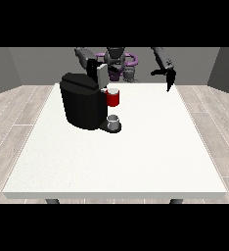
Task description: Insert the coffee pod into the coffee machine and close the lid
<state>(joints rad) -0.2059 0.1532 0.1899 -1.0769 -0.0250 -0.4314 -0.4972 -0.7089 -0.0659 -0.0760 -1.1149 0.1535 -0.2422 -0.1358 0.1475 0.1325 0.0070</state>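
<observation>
Only straight fingers (170, 82) pointing down, touching nothing.

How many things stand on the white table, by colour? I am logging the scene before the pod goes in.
Black: 1, the coffee machine
Red: 1, the red part at the machine's front
Grey: 1, the cup on the machine's base
Total: 3

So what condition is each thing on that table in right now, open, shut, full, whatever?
Black boxy coffee machine: upright on the white table.
Grey hinged lid: raised, open.
Red pod holder: uncovered; contents not discernible.
Small grey cup: upright under the holder.
Hand at the view's right: above the table, fingers hanging straight, holding nothing.
Hand at the view's left: above the back of the machine.
</observation>
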